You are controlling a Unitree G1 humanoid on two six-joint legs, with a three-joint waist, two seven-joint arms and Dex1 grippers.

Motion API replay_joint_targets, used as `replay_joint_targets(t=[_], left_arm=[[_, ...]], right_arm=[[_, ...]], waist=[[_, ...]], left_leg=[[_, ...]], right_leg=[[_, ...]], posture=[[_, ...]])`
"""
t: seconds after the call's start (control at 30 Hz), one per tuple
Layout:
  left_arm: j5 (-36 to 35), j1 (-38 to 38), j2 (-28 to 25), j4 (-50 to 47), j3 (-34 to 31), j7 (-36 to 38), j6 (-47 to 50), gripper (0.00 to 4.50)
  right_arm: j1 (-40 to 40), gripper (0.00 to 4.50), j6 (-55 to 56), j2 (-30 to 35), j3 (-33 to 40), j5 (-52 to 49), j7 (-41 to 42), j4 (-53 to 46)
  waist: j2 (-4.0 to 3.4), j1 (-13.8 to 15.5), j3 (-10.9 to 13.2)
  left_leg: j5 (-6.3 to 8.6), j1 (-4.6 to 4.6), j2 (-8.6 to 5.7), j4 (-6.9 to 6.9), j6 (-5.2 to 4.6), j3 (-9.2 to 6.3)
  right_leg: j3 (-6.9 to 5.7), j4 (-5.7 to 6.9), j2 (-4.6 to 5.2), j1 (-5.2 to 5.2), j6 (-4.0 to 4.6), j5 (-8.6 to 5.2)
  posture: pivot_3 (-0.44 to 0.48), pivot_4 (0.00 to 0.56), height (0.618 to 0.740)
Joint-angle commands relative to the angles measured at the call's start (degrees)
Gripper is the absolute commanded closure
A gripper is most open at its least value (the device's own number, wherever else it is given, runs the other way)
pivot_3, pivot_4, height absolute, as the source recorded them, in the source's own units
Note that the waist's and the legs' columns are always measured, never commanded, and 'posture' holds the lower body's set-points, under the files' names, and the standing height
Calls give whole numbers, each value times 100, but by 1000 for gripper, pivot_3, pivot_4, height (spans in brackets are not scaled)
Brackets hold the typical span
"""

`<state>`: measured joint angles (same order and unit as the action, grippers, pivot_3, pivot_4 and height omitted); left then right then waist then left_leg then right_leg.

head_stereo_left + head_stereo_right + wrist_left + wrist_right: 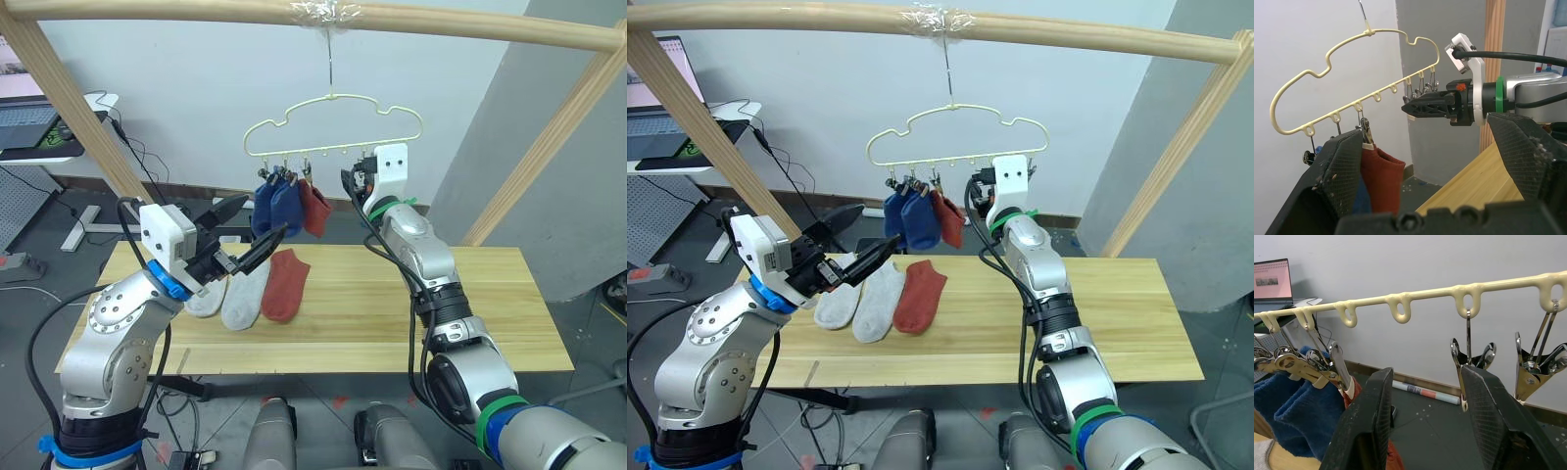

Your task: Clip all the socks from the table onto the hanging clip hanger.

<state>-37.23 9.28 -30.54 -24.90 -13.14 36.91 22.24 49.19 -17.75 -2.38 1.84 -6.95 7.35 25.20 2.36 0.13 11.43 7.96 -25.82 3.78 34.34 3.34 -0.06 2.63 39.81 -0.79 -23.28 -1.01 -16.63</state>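
Note:
The pale-yellow clip hanger point(333, 122) hangs by its hook from a wooden pole. Two blue socks point(277, 206) and one rust red sock point(315, 208) are clipped at its left end. On the table point(470, 304) lie two light grey socks point(245, 294) side by side and a rust red sock point(286, 284). My left gripper point(265, 217) is open and empty, held above the lying socks and in front of the hanging ones, at about their height. My right gripper point(351, 184) is open at the hanger's right part, where an empty metal clip point(1469, 357) hangs just beyond its fingers point(1369, 426).
A thick wooden pole frame point(294, 12) spans the top, with slanted posts at both sides of the table. Behind on the left stands a desk with a laptop point(24, 117) and cables. The table's right half is bare wood.

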Motion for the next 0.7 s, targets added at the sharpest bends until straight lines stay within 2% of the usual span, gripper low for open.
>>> replay_joint_targets(t=[0.03, 0.7], left_arm=[[-46, 72, -16, -110, -61, 3, -60, 0], [-57, 22, -7, -199, -46, -6, -53, 0]], right_arm=[[13, 2235, -6, 33, -20, -1, 12, -208], [304, 2235, 1, 142, 109, -19, -273, 183]], waist=[[0, 0, 0], [-5, 1, 4]], left_leg=[[0, 0, 0, -3, 0, 0], [0, -1, -1, -40, 0, 0]], right_leg=[[-1, -2, 0, 0, 0, 0], [-3, -40, -1, -1, 4, 2]], posture=[[134, 177, 740], [133, 185, 740]])
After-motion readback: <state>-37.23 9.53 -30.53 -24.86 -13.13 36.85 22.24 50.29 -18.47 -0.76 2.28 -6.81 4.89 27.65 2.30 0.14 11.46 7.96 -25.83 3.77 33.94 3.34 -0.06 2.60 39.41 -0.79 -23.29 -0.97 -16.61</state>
